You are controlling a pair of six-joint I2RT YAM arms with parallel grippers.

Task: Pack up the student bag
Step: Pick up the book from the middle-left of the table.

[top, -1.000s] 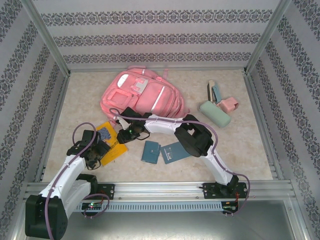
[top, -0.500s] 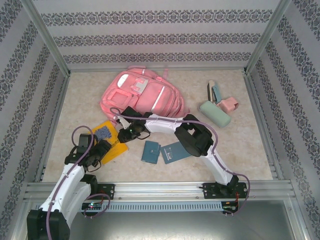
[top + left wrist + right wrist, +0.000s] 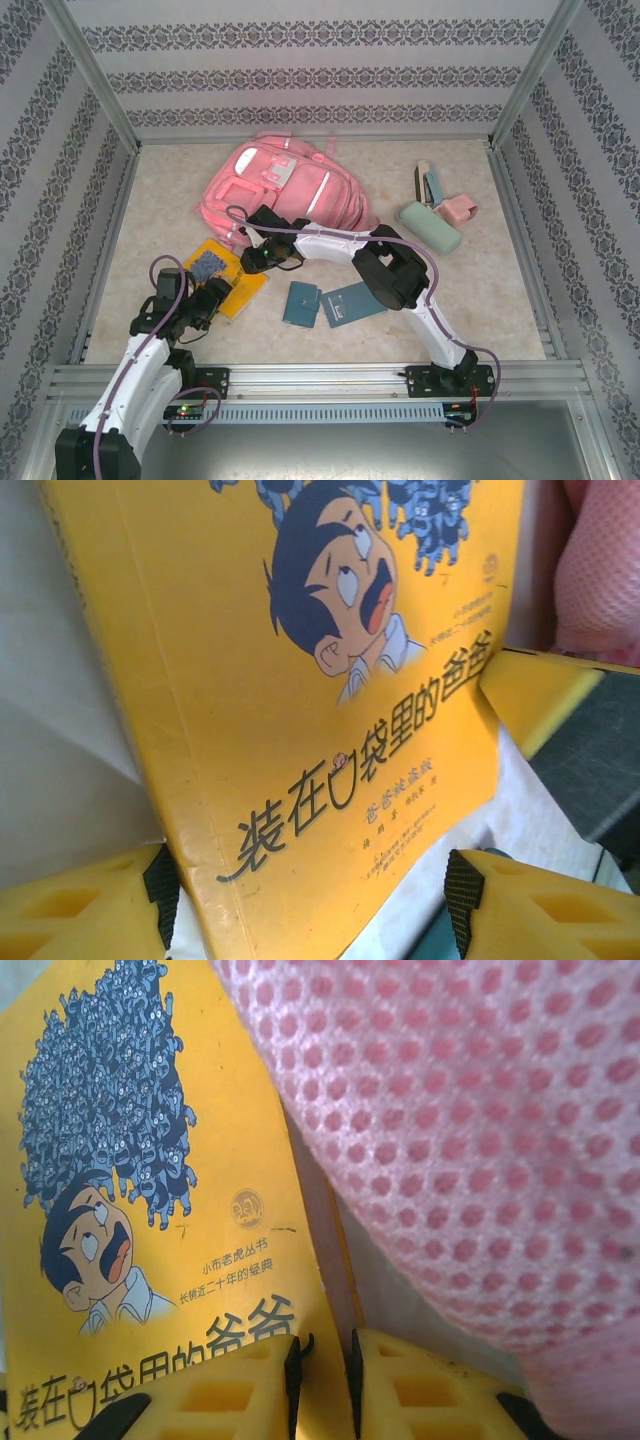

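Yellow book [image 3: 222, 275] lower left beside student bag [image 3: 285, 190], my right gripper [image 3: 325, 1360] pinching its edge, my left gripper [image 3: 305, 905] spread astride its near end

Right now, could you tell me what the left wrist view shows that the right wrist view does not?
Left wrist: the left pincer open, its fingers wide apart at the yellow book, whose whole title line reads. Right wrist: the right pincer closed on the book's edge, the full crowd of blue figures, the student bag as close-up mesh. Both: the cover's shouting boy and pink bag fabric beside the book.
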